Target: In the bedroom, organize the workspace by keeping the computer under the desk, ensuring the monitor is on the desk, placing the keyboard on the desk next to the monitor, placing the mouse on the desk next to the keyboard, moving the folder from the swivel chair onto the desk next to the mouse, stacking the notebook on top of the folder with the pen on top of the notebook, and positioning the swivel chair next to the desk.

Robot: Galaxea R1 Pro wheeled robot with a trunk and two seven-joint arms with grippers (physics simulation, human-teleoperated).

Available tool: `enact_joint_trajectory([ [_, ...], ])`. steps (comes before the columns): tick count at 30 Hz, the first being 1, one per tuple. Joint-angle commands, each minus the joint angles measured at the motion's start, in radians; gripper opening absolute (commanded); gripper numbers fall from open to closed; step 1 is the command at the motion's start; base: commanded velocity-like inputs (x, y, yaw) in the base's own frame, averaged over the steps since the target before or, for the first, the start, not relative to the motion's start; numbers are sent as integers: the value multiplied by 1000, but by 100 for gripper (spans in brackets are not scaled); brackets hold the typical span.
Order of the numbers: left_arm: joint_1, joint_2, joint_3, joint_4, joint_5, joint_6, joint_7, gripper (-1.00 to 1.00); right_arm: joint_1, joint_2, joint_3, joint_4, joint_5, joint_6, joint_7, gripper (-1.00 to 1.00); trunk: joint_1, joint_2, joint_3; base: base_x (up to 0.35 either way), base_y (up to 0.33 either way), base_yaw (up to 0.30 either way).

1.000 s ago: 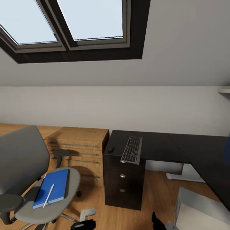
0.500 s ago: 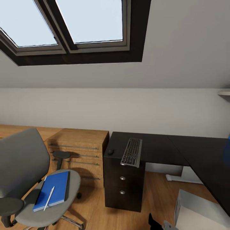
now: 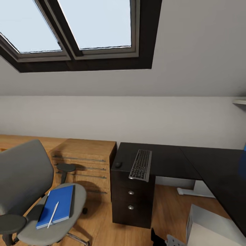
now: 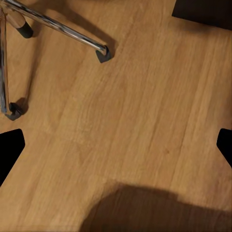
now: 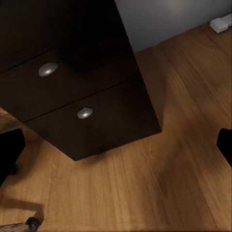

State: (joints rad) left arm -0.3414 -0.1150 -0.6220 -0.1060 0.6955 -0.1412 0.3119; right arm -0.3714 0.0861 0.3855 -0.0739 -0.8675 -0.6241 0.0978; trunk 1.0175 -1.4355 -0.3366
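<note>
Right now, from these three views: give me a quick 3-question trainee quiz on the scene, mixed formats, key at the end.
1. True or false: the keyboard lies flat in the middle of the desk, nowhere near an edge.
2. Multiple choice: the blue folder rests on A) the desk, B) the swivel chair seat, C) the floor.
3. Fill in: the pen lies on top of the ____.

Key
1. False: its near end overhangs the front edge above the drawers.
2. B.
3. Folder, as far as the head view shows; whether a notebook sits between them cannot be told.
</note>
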Motion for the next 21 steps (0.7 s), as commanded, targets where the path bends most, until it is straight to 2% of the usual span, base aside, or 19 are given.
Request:
enact_joint_trajectory([
  [1,-1,0,-8,0,9,-3,4,100,-1,2,0,2,-12,-4,10,100,-4,7,1,0,0,0],
  [14,-1,-1,-10,0,9,-3,4,100,-1,7,-2,3,-11,-8,9,100,-54,98,23,0,0,0],
  [21,-1,-4,-11,2,9,-2,4,100,0,8,0,3,-11,-8,-9,100,-54,98,12,0,0,0],
])
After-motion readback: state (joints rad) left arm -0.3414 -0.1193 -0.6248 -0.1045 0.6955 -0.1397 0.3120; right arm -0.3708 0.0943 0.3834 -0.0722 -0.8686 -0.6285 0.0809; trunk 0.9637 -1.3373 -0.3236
